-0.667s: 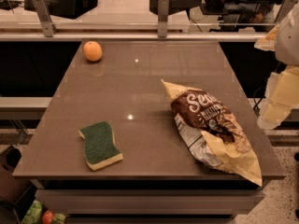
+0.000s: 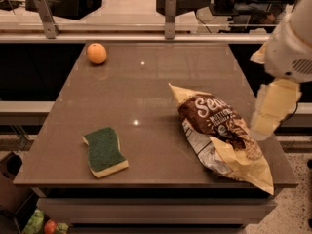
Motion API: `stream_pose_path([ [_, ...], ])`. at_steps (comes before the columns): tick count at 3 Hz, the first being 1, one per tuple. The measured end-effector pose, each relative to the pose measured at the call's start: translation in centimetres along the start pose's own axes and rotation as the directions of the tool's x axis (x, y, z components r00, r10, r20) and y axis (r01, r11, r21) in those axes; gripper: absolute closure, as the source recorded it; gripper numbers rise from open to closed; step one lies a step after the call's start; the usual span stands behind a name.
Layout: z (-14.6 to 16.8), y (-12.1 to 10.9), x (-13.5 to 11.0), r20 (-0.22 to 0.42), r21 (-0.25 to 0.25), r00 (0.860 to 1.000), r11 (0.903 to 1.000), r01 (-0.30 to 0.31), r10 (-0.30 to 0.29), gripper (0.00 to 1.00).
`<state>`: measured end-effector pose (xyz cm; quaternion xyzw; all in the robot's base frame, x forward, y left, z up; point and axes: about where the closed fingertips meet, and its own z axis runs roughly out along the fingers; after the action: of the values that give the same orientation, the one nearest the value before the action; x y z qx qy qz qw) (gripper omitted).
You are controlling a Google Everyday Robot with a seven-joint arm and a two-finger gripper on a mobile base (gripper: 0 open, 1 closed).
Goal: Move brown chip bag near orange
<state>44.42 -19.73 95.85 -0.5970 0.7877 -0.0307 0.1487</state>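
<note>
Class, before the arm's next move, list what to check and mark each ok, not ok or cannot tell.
1. Brown chip bag lies in view on the table: ok.
2. Orange visible at the far left corner: ok.
3. Gripper beside the bag's right edge: ok.
4. Gripper holding the bag: cannot tell.
5. Sponge clear of the line from bag to orange: ok.
6. Bag near orange: not ok.

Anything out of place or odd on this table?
The chip bag lies crumpled with its lower corner poking past the table's front edge. The orange and sponge sit normally; the gripper hangs beside the bag's right side.
</note>
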Motion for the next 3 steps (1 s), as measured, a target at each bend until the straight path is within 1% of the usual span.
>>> stream_pose_path([
  [1, 4.8, 1.5, -2.1, -0.055, -0.078, 0.998, 0.9962, -0.039, 0.035, 0.0],
  [2, 8.5, 3.3, -3.8, -0.091, -0.141, 0.992, 0.9851, -0.098, 0.086, 0.0],
  [3, 11.8, 5.1, -4.2, -0.117, -0.195, 0.98, 0.964, -0.18, 0.16, 0.0],
])
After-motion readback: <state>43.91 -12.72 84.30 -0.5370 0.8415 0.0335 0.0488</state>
